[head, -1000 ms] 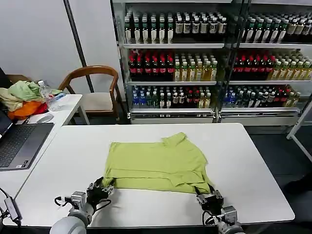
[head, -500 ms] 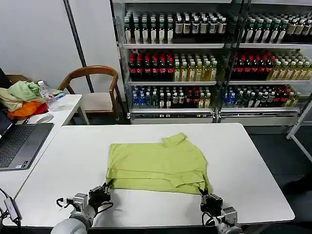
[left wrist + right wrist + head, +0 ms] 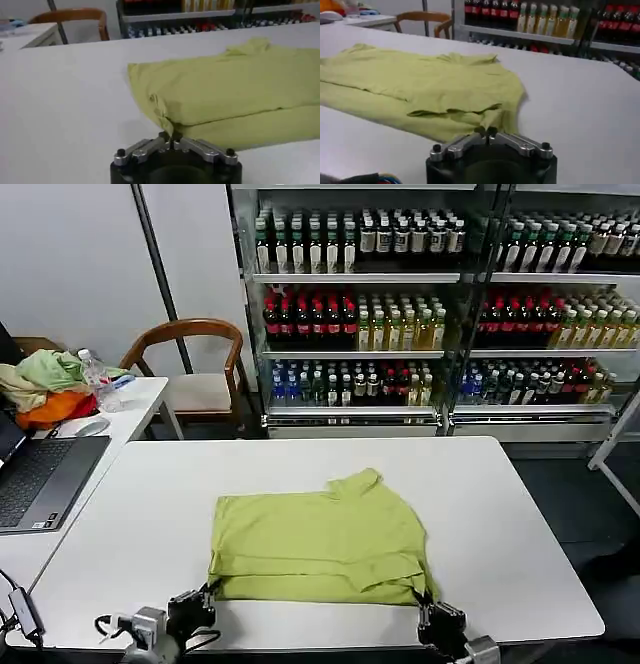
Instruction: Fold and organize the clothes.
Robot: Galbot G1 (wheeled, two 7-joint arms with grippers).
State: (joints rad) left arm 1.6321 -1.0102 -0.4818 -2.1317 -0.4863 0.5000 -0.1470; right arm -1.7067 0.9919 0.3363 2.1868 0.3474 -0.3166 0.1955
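The clothes are one lime yellow-green T-shirt (image 3: 318,534), lying partly folded in the middle of the white table (image 3: 500,514), with a lump of fabric at its far edge. My left gripper (image 3: 207,597) is at the shirt's near left corner, shut on a pinch of the cloth (image 3: 167,125). My right gripper (image 3: 430,604) is at the near right corner, shut on the shirt's fabric (image 3: 487,117). In the left wrist view my left gripper (image 3: 171,141) shows jaws pressed together. The right gripper (image 3: 488,135) looks the same in the right wrist view.
A side table at the left holds a laptop (image 3: 40,479), a heap of pale green and orange garments (image 3: 45,389) and a water bottle (image 3: 95,372). A wooden chair (image 3: 195,359) and drink shelves (image 3: 420,304) stand behind the table.
Both grippers have drawn back toward the table's near edge, pulling the shirt's near edge with them. The shirt has slid nearer and spread flatter.
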